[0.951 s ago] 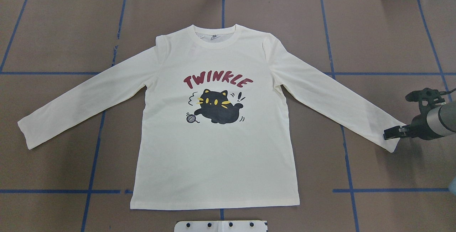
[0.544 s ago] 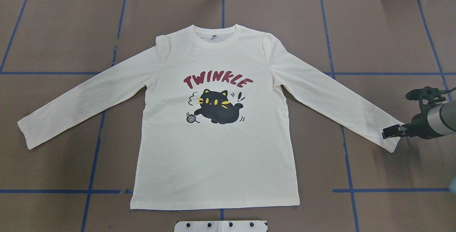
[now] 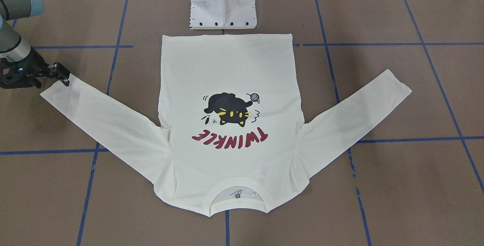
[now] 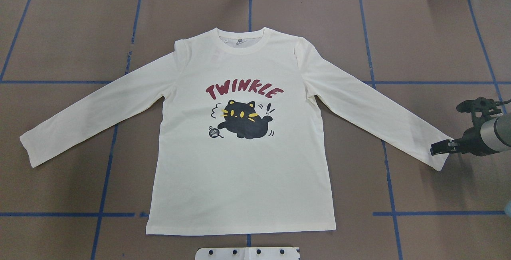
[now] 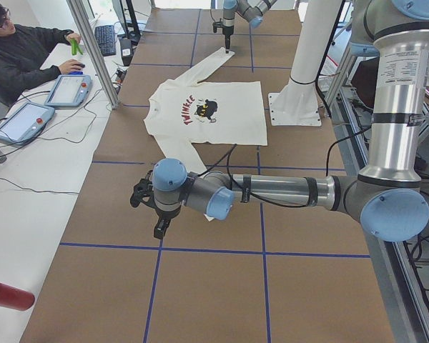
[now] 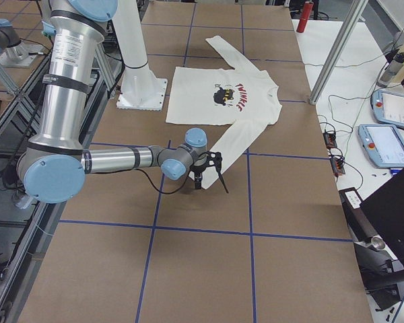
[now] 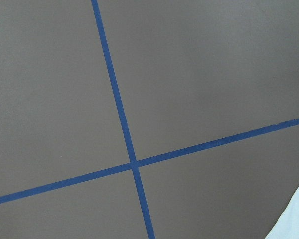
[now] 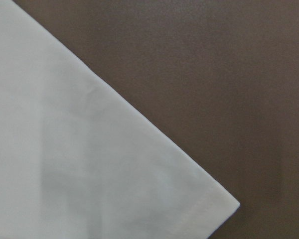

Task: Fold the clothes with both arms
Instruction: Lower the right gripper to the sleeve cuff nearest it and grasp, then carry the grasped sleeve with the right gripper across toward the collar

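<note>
Overhead exterior view: the shirt [image 4: 239,180] lies flat and print-up at the middle of the table [image 4: 60,32], with its collar at 12 o'clock, its hem at 6 o'clock and its sleeves spread toward 8 and 4 o'clock. No fold is made. Judged status: the task is at its start, with both sleeves and the body outstanding. The right gripper [image 4: 441,148] sits low at the cuff [image 4: 439,162] of the 4 o'clock sleeve, its jaws apparently apart and no cloth lifted. The left gripper [image 5: 161,227] shows only in the left side view, over bare table just off the other cuff; whether its jaws are apart or together cannot be told. Legible writing: "TWINKLE" lettering [image 4: 244,89] in red capitals, arched at 12 o'clock of a black cat [image 4: 243,124], with a yarn ball [image 4: 214,132] at the cat's 8 o'clock. The neck label [image 4: 238,41] is too small to read.
</note>
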You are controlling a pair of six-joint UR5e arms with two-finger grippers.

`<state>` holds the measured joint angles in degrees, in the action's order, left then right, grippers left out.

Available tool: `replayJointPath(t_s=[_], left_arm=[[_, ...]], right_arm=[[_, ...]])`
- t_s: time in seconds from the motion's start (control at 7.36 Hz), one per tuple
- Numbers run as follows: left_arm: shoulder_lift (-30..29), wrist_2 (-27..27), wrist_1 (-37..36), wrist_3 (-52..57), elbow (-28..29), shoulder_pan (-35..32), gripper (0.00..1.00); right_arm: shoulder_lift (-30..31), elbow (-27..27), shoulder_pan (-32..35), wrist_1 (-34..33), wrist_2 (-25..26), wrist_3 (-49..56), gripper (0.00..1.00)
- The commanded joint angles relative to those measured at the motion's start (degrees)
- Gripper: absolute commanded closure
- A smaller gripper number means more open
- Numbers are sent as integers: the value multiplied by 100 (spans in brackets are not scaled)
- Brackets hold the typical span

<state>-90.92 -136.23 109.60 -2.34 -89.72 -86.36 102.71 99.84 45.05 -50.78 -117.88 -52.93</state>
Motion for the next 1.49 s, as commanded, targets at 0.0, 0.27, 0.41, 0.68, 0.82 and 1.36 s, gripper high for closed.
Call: replayJointPath(t_s=[0.0,0.27,0.41,0.68,0.82,1.36], left_arm=[[4,0,0,6,25,5,0],[-4,0,0,6,16,5,0],[-4,0,0,6,16,5,0],[-4,0,26,6,33,5,0],[-4,0,35,6,42,5,0],[-13,8,44,-3,25,5,0]], right_arm=[[4,10,21,-37,-24,2,57],[-14,18,21,-46,-59,2,79],[-14,45,30,-46,-60,2,87],[-40,62,100,-46,-94,2,100],[-57,202,161,-37,-121,-24,100],[-2090,186,1005,-929,-1202,-402,100]])
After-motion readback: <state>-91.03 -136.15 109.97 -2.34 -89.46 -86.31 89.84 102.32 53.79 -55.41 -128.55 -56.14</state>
